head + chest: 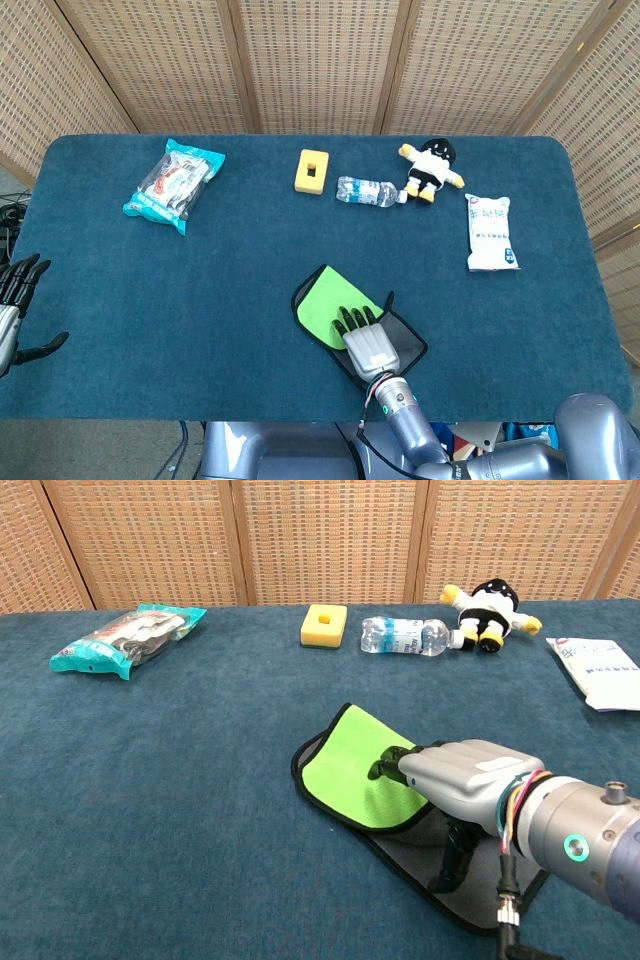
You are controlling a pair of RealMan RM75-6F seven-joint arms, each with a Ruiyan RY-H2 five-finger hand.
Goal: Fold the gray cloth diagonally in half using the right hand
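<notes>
The right hand (455,775) pinches the gray cloth (440,865) — green underside turned up; the left hand (15,310) hangs off the table edge (30,230), fingers spread, empty.

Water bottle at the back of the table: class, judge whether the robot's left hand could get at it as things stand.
Probably yes, with a long reach. The left hand waits open off the table's left edge; only bare table lies between it and the water bottle.

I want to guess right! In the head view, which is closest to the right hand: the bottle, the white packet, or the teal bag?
From the right hand:
1. Bottle, straight behind.
2. White packet, far right.
3. Teal bag, far left.
</notes>
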